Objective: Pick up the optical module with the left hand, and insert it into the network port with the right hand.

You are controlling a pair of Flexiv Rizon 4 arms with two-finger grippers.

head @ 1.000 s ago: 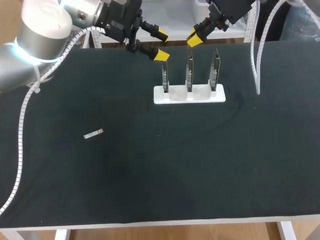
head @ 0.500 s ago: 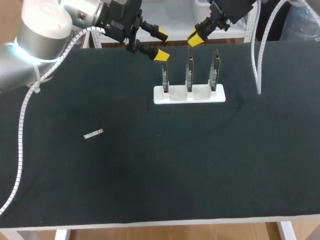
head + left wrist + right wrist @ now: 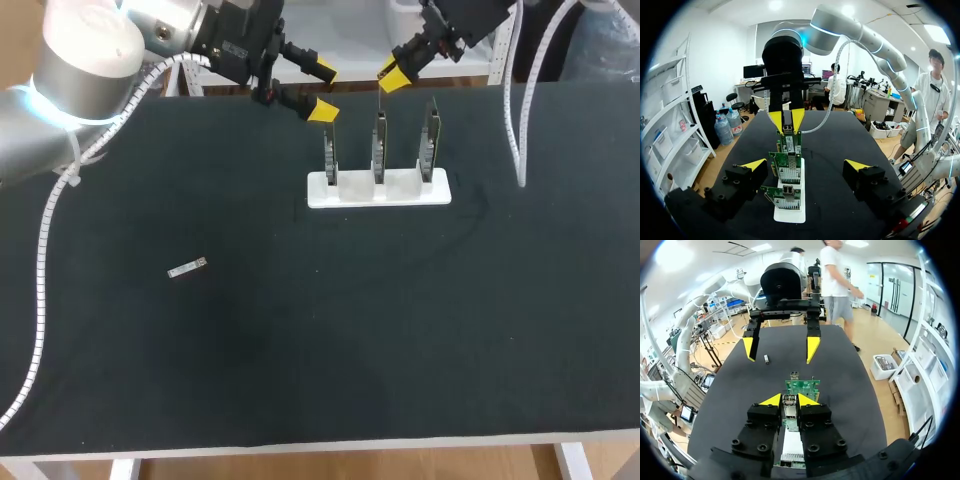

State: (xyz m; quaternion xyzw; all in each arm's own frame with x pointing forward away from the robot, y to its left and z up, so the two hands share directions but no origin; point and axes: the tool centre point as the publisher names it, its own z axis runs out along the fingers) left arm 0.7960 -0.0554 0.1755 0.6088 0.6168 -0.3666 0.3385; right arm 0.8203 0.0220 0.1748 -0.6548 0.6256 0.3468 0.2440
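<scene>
**Module lying untouched, pick-up not yet begun**

The optical module (image 3: pixel 187 269) is lying flat on the desk (image 3: pixel 330 360), in its left half and well apart from everything else, with no finger near it. The left gripper (image 3: pixel 323 91) is hanging by the far edge, its fingers spread wide apart and holding nothing. It is just beside the leftmost of three network cards (image 3: pixel 378 145), which are standing upright in a white holder (image 3: pixel 378 190). The right gripper (image 3: pixel 392 72) is hovering over the middle card, its yellow tips drawn almost together, with a small metal piece clamped between them.

By my judgement the first step, the pick-up, is the one in hand. The next move is calling for the left arm to swing away from the holder toward the module and come down over it. It then needs to line its fingers across the narrow sides of so small a piece before closing.
</scene>
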